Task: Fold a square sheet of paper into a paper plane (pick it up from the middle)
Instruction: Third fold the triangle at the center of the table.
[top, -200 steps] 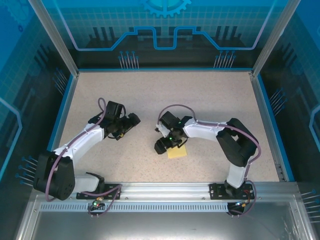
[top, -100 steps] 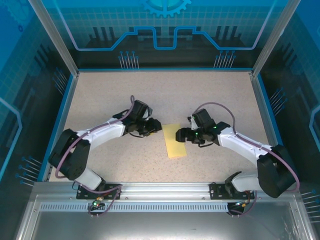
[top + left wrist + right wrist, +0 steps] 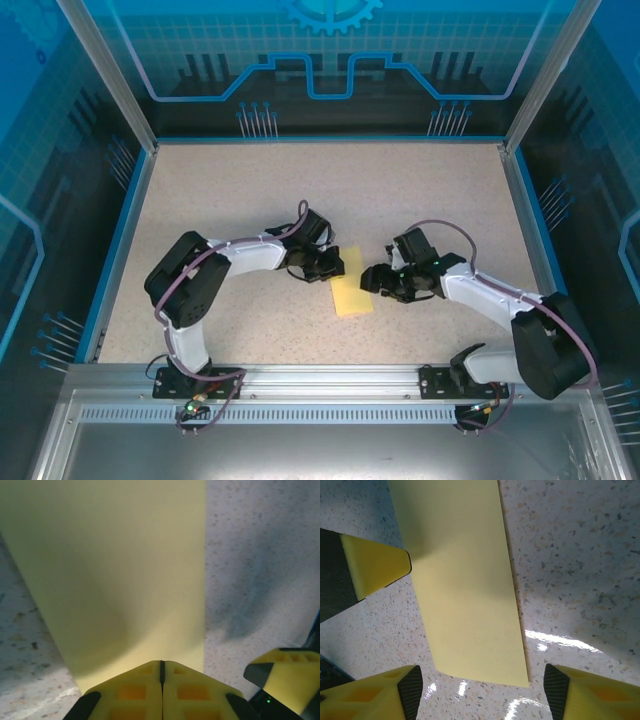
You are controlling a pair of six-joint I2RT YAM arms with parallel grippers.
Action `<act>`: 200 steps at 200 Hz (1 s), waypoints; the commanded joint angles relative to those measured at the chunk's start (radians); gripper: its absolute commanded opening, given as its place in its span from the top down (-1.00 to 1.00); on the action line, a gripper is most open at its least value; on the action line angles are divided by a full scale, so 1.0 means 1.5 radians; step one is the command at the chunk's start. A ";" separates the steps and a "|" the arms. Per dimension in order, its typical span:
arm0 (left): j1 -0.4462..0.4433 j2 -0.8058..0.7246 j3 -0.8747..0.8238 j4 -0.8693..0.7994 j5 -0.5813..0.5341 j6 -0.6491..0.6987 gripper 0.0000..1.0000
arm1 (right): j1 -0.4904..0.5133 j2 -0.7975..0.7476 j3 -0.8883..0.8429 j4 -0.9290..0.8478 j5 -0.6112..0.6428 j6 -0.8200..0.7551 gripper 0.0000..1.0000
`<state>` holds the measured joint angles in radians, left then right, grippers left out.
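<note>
The square sheet of paper (image 3: pixel 352 297) lies flat on the speckled table as a pale yellow, narrow rectangle, longer than it is wide; a paper plane is out of view. My left gripper (image 3: pixel 336 267) is shut, its joined tips over the sheet's upper left edge. In the left wrist view the sheet (image 3: pixel 115 570) spreads out ahead of the shut gripper (image 3: pixel 161 663). My right gripper (image 3: pixel 371 283) stands open at the sheet's right edge. In the right wrist view the sheet (image 3: pixel 465 590) ends just short of the open gripper (image 3: pixel 480 695), with nothing between the fingers.
The left gripper's yellow finger (image 3: pixel 375 570) shows beside the sheet in the right wrist view. The right gripper's finger (image 3: pixel 285 680) shows low right in the left wrist view. Blue rails (image 3: pixel 325 139) and glass walls bound the table.
The left arm has swung in to the sheet from the left. The left gripper has shut and reached the sheet's upper left edge. The right gripper has come up to the right edge.
</note>
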<state>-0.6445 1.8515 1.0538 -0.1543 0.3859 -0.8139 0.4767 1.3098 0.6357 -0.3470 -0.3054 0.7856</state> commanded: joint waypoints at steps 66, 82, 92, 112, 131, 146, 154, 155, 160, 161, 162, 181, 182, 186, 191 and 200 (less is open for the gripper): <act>-0.002 0.056 0.014 -0.084 -0.084 0.000 0.99 | 0.005 0.054 -0.005 -0.007 -0.022 -0.010 0.02; -0.002 0.057 0.005 -0.083 -0.087 -0.003 1.00 | 0.011 0.061 -0.003 -0.009 -0.024 -0.014 0.05; -0.001 0.057 0.000 -0.083 -0.089 -0.003 1.00 | 0.016 0.067 0.000 -0.013 -0.024 -0.019 0.05; -0.001 0.058 -0.007 -0.082 -0.092 -0.004 1.00 | 0.023 0.079 0.006 -0.017 -0.026 -0.026 0.05; -0.002 0.058 -0.010 -0.080 -0.091 -0.006 1.00 | 0.030 0.090 0.012 -0.018 -0.027 -0.032 0.05; -0.002 0.058 -0.011 -0.080 -0.091 -0.006 1.00 | 0.035 0.099 0.017 -0.018 -0.029 -0.035 0.05; -0.001 0.058 -0.011 -0.080 -0.092 -0.006 1.00 | 0.038 0.104 0.017 -0.014 -0.034 -0.035 0.06; -0.002 0.058 -0.011 -0.080 -0.092 -0.006 1.00 | 0.039 0.104 0.017 -0.013 -0.035 -0.035 0.06; -0.001 0.058 -0.011 -0.080 -0.092 -0.006 1.00 | 0.041 0.104 0.015 -0.009 -0.039 -0.035 0.06; -0.002 0.058 -0.011 -0.080 -0.092 -0.006 1.00 | 0.041 0.104 0.015 -0.007 -0.040 -0.035 0.07; -0.001 0.058 -0.011 -0.080 -0.092 -0.006 1.00 | 0.041 0.105 0.015 -0.006 -0.041 -0.035 0.06; -0.002 0.058 -0.010 -0.080 -0.092 -0.005 1.00 | 0.043 0.103 0.012 0.009 -0.058 -0.033 0.10; -0.002 0.058 -0.010 -0.080 -0.092 -0.005 1.00 | 0.043 0.103 0.012 0.010 -0.059 -0.032 0.10; -0.002 0.058 -0.010 -0.080 -0.093 -0.005 1.00 | 0.043 0.101 0.011 0.015 -0.062 -0.030 0.11; -0.002 0.059 -0.011 -0.080 -0.093 -0.006 1.00 | 0.043 0.099 0.008 0.020 -0.065 -0.026 0.13; -0.001 0.060 -0.010 -0.080 -0.092 -0.006 1.00 | 0.043 0.095 0.002 0.032 -0.068 -0.019 0.15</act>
<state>-0.6464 1.8984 1.0691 -0.2073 0.3183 -0.8135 0.5270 1.4555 0.6407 -0.3359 -0.3573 0.7517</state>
